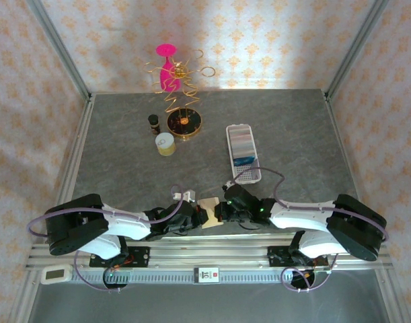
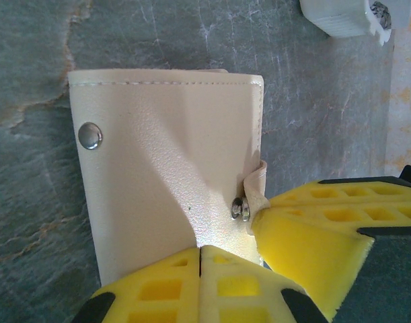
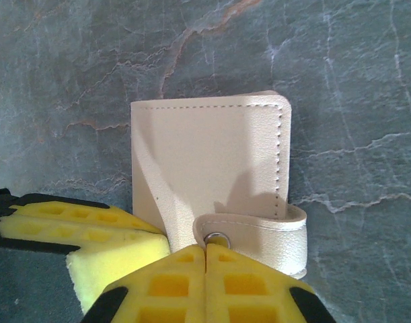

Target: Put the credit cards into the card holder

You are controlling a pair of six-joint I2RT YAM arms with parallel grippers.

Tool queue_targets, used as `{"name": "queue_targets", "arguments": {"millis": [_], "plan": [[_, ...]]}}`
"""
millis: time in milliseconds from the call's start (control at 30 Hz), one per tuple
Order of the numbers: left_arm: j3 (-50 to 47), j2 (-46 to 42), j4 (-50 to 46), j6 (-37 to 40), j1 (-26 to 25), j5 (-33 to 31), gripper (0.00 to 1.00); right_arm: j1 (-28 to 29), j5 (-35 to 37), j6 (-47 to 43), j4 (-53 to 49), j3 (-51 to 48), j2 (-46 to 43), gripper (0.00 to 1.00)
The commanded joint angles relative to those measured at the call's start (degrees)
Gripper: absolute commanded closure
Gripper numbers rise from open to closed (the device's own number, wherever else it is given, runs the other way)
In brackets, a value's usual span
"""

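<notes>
With the left gripper clenched on the wallet and the right gripper on its three-o'clock snap tab, uneven tugging could slip our jaws off the tab.

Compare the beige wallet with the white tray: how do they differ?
The beige wallet is squarish, stitched and folded; the white tray is long, narrow and open-topped. The wallet is pinched by the left gripper and right gripper at the near edge; the tray lies free farther out. Both are pale and rectangular.
</notes>
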Motion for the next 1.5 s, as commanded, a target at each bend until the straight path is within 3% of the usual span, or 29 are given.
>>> {"name": "queue_targets", "arguments": {"millis": [0,433,567,700,767,800,833,967,1033,1100,1167,1300,1467], "plan": [[-1.24,1.98,-2.96,-0.13,-0.36,0.58,1.00,0.58,0.06,-0.71,-3.05,0.69,1.86,1.00],[-1.31,1.51,-3.60,-0.13,-0.46,-0.36,1.00,1.90,6.88,0.64,-16.62,4.19,8.67,1.00],[-1.48,-0.98,-6.02,0.47,-0.39,-1.98,1.00,1.90,8.11,2.02,-15.84,4.42,8.82,1.00],[0.29,-9.00,-17.25,3.31,-0.38,-8.18,1.00,1.90,7.52,3.18,-7.11,4.38,3.84,1.00],[2.14,-13.41,-25.21,5.41,0.04,-12.51,1.00,1.90,7.73,3.43,-3.48,5.07,1.89,0.92],[3.35,-15.84,-29.34,6.35,0.51,-15.09,0.98,1.90,7.97,3.44,-2.00,5.67,1.17,0.82],[4.51,-18.32,-33.33,7.76,1.11,-17.45,0.93,1.90,8.22,3.35,-0.85,6.33,0.46,0.72],[8.69,-27.79,-45.08,13.79,4.52,-26.60,0.67,1.85,13.84,1.38,-3.38,9.99,-3.63,0.59],[10.51,-32.77,-48.40,19.22,7.52,-31.27,0.46,1.90,20.93,-0.19,-6.03,11.26,-7.30,0.50],[11.63,-36.93,-49.25,24.46,10.39,-35.72,0.33,1.32,28.11,-2.09,-8.92,12.23,-11.71,0.42],[12.17,-40.24,-47.75,30.02,13.39,-39.77,0.01,-0.51,34.11,-4.39,-9.66,11.85,-16.43,0.32],[11.33,-43.11,-38.33,43.06,21.52,-44.18,0.01,-9.41,39.54,-13.83,-2.79,7.20,-27.26,0.15],[11.02,-41.78,-30.05,47.07,29.67,-54.07,0.01,-22.89,43.43,-26.80,9.14,0.44,-33.64,0.03]]}}
